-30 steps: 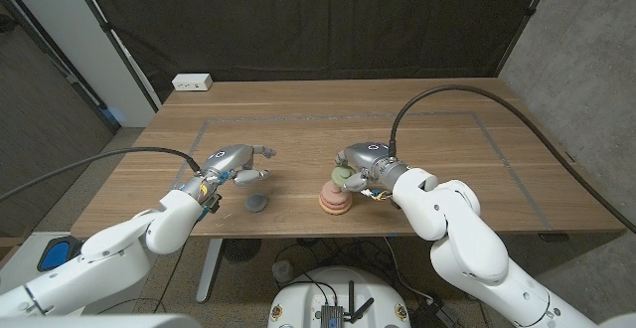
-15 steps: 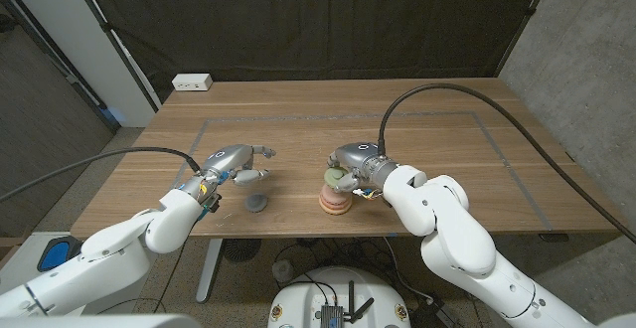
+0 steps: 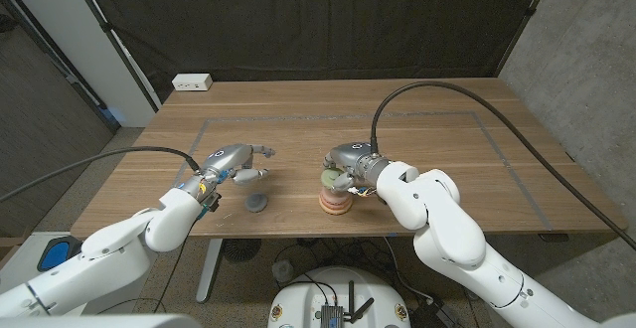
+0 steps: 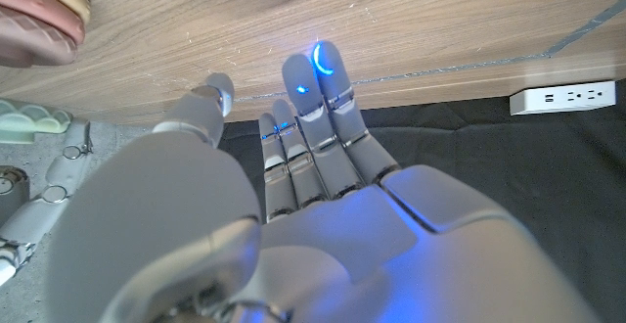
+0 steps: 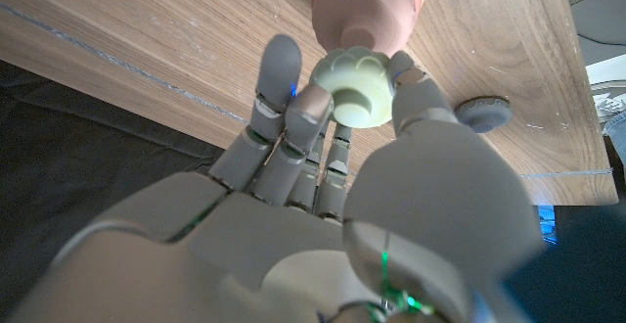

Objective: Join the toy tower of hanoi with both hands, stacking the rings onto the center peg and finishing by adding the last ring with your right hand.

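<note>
Right wrist view — scalloped pale-green ring (image 5: 354, 90) in right hand (image 5: 323, 166) — woodgrain table (image 5: 147, 29)

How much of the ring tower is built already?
Some rings already sit stacked in a pink pile near the table's front edge. The right hand holds a pale green ring just above that stack, so that piece is not on yet. A grey piece lies on the table beside the left hand, which holds nothing. It looks left to add.
</note>
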